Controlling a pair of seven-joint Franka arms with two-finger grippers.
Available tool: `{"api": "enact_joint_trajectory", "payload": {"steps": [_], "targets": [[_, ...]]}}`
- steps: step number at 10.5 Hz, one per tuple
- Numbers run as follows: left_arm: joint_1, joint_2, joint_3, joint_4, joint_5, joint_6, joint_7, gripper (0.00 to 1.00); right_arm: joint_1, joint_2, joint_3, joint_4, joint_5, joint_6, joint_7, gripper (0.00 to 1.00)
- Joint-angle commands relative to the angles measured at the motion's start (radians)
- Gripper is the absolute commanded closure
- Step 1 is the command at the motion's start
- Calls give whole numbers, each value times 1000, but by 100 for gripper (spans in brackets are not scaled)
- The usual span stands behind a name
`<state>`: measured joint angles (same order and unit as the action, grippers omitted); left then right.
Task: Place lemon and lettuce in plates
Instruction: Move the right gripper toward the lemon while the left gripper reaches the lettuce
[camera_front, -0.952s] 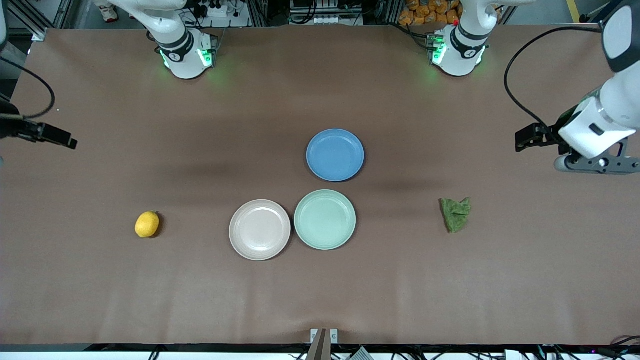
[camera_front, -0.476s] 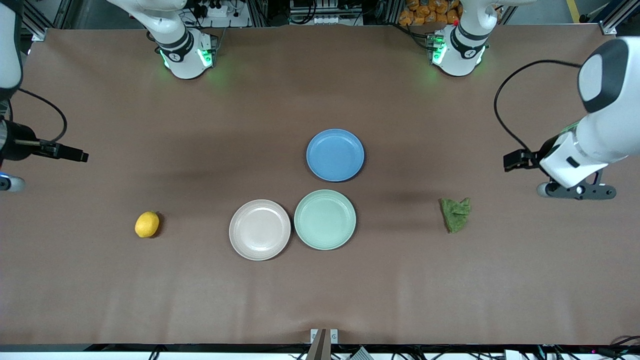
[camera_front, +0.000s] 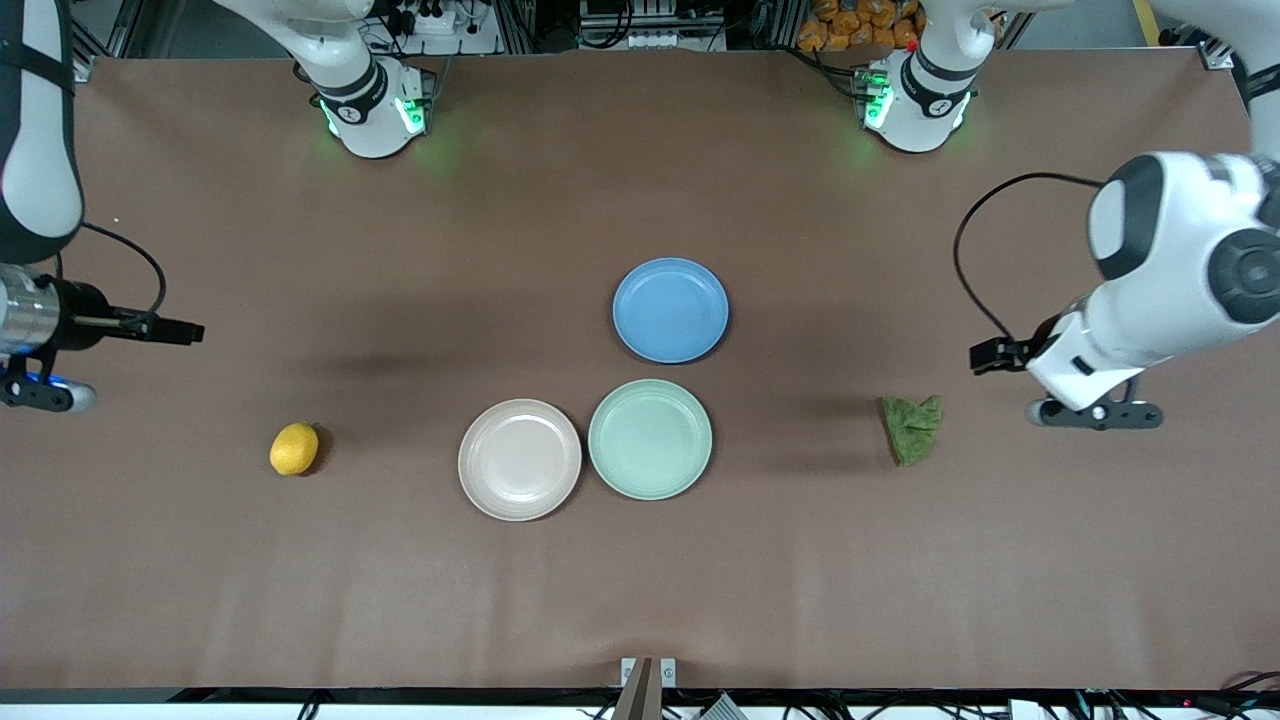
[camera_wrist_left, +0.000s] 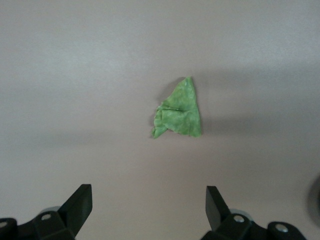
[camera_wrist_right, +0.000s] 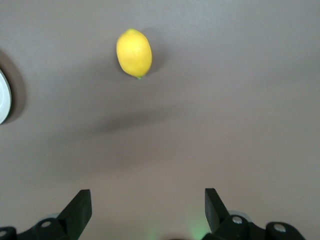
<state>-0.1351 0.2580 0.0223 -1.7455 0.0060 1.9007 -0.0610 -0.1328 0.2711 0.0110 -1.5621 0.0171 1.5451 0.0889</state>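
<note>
The left gripper (camera_wrist_left: 145, 210), jaws wide and empty, hangs over bare counter (camera_front: 640, 580) toward the left arm's end, the lettuce (camera_front: 911, 428) lying on the counter near it. The right gripper (camera_wrist_right: 145, 210), equally wide and empty, hangs over the right arm's end, the lemon (camera_front: 294, 448) resting some way off. The pinkish-beige plate (camera_front: 519, 459) and mint green plate (camera_front: 650, 439), side by side mid-counter, hold nothing, so I judge the whole task remains.

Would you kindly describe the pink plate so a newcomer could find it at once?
Three plates cluster mid-table. The pink plate is one of the two nearer the front camera, touching the mint plate on the lemon's side. Only it is pale pinkish-beige.
</note>
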Motion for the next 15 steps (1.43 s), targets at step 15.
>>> {"api": "enact_joint_trajectory", "payload": {"steps": [15], "targets": [[-52,355,-13,-115,9,584,-117,0,-4,287,10,53,53,323,9,0]]}}
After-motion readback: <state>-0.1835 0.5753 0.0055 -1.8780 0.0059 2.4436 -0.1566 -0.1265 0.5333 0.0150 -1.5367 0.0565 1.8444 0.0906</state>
